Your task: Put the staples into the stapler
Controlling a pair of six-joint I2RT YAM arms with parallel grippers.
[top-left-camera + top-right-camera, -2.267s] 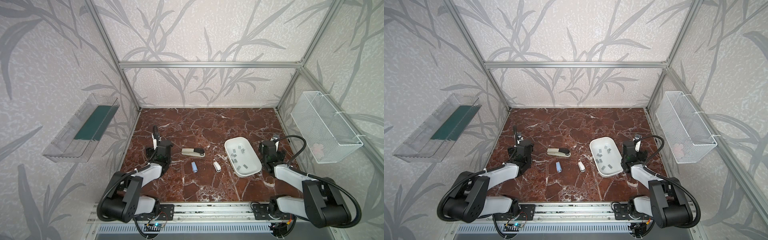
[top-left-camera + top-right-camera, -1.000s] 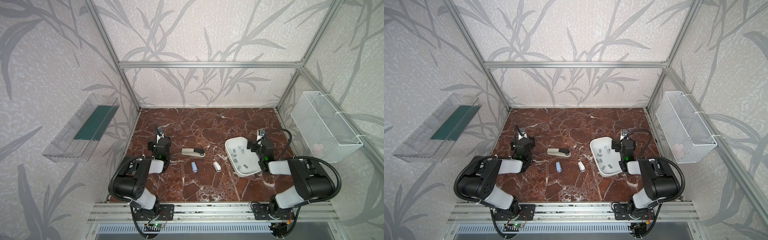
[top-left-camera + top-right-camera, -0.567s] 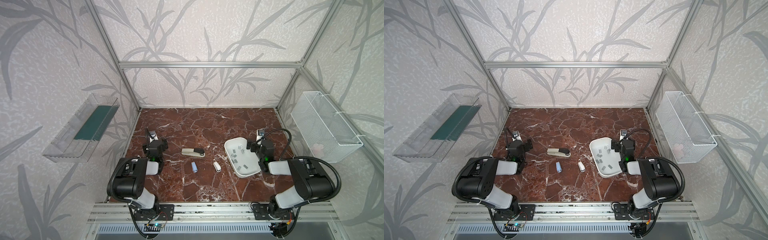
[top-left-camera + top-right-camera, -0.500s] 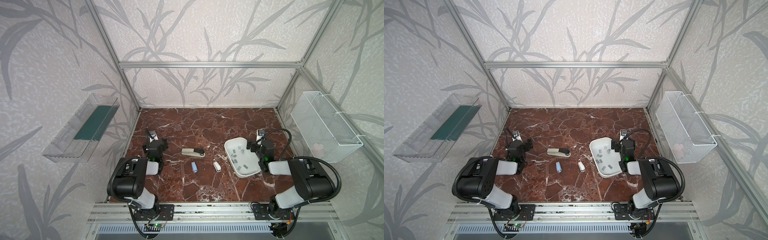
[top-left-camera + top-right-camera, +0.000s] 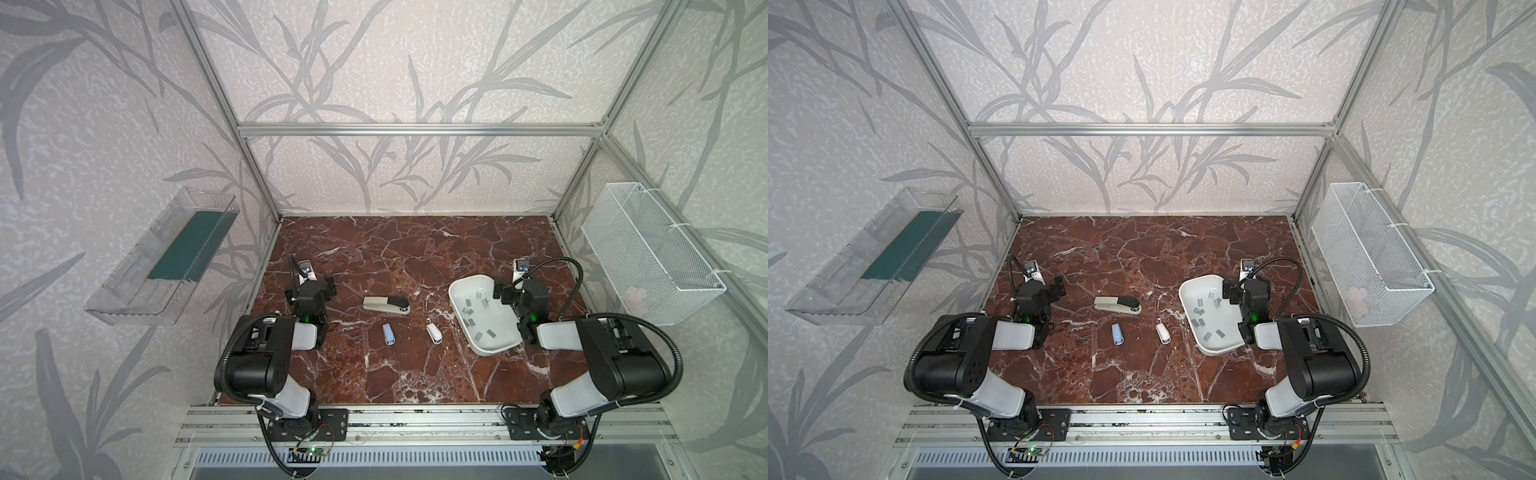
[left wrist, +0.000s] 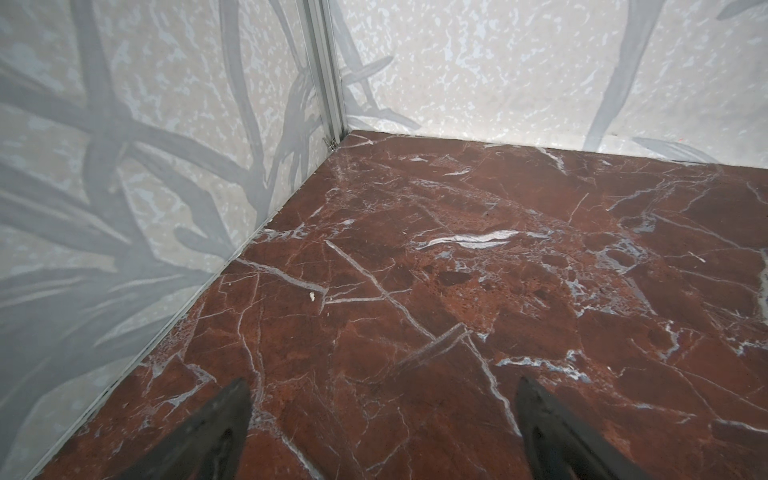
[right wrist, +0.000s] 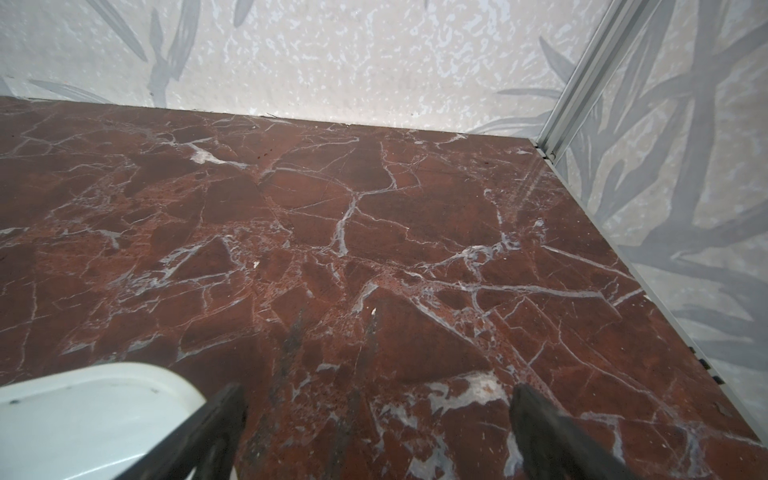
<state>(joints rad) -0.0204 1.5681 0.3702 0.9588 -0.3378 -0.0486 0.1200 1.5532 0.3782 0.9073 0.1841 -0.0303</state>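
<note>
While the dozen or so small flat grey metal staples [image 5: 491, 333] all lie loose in the white oval plastic tray [image 5: 490, 351], at three o'clock from the grey-and-black desk stapler [image 5: 386, 304] lying shut near the middle of the red marble table [image 5: 415, 249], loading looks unstarted. The left gripper [image 6: 382, 399], at nine o'clock from the stapler, has its jaws spread wide on nothing. The right gripper [image 7: 376, 399], just beside the tray's two-o'clock rim, stands equally wide (empty too). Opening the stapler, picking staples and seating them all remain.
</note>
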